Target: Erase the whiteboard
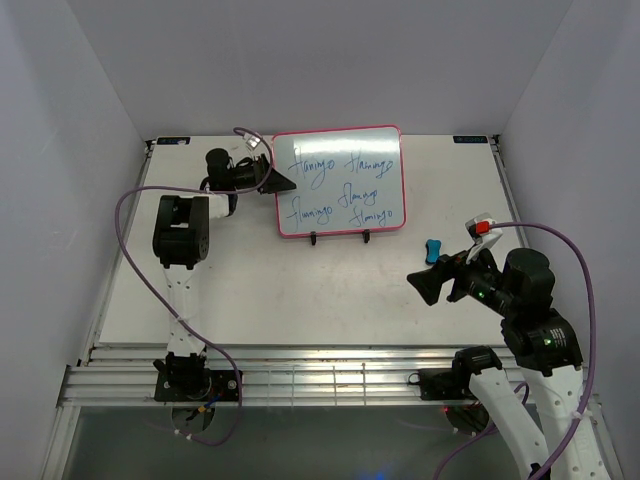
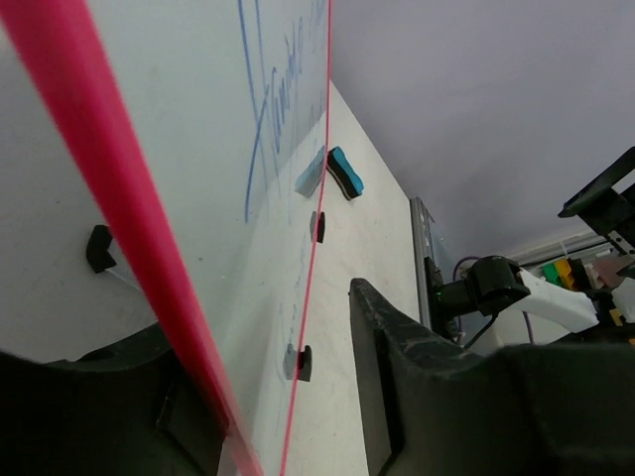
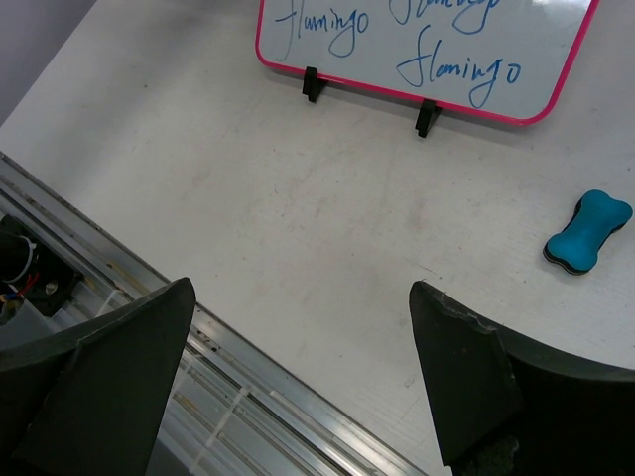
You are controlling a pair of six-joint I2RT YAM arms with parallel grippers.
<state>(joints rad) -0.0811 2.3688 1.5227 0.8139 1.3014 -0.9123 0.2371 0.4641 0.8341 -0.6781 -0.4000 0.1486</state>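
Note:
The whiteboard (image 1: 340,182), pink-framed with blue "flamingo" handwriting, stands propped on a black wire stand (image 1: 314,238) at the back middle of the table. My left gripper (image 1: 281,183) is open at the board's left edge. In the left wrist view (image 2: 263,327) the pink frame (image 2: 109,169) runs between the jaws, with a gap to the right finger (image 2: 397,357). The blue bone-shaped eraser (image 1: 432,249) lies on the table right of the board. My right gripper (image 1: 430,285) is open and empty, hovering just in front of the eraser. In the right wrist view (image 3: 303,290) the eraser (image 3: 587,232) and the board (image 3: 417,40) lie ahead.
A metal rail (image 1: 300,375) runs along the table's near edge, also in the right wrist view (image 3: 248,397). White walls enclose the table on the left, right and back. The table surface (image 1: 300,290) in front of the board is bare.

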